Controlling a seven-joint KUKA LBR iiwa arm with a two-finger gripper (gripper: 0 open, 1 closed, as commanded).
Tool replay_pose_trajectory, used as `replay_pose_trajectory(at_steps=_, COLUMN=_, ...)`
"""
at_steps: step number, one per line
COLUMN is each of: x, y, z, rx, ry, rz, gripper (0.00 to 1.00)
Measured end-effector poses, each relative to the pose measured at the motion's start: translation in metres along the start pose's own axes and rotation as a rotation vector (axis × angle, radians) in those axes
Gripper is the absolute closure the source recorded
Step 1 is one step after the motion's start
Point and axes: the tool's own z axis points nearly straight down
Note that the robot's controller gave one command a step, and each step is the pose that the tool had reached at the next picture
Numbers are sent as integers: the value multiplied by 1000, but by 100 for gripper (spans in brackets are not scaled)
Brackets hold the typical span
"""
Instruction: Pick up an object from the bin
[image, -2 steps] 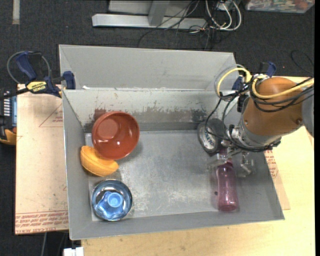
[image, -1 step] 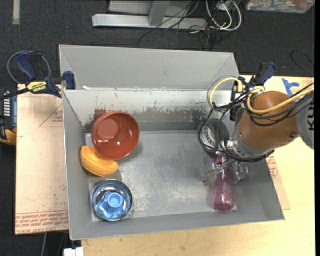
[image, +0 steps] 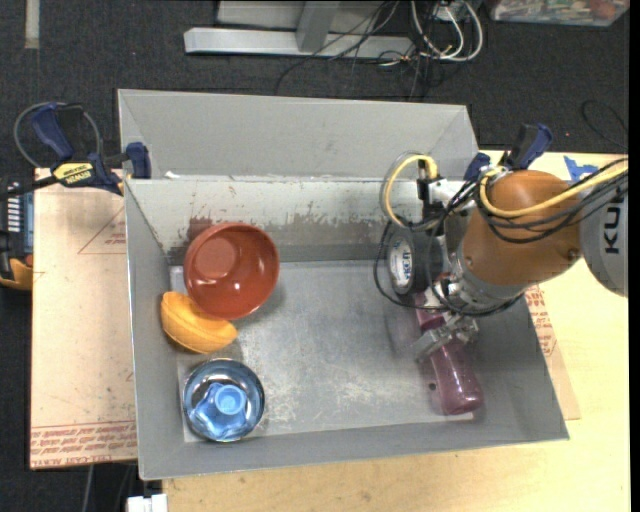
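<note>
Blue clear cup (image: 223, 400) front-left; purple bottle (image: 456, 385) under gripper (image: 449, 328)

Bottle: translucent, plum-coloured, lying on its side at the bin's (image: 330, 385) right front. I hang over its far end. Whether my gripper is apart or together, I cannot tell. Red bowl (image: 230, 270) sits far left.

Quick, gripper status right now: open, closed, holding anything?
Gripper: cannot be told. It is at the upper end of the purple bottle lying toward the view's right.

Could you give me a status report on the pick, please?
Hand low over purple container, right side of bin. Container lying flat. Red bowl, orange piece, blue cup far left, not obstructing.
</note>
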Motion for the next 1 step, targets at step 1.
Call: replay_pose_trajectory(at_steps=1, x=0, y=0, z=0, rx=0, ry=0, rz=0, gripper=100)
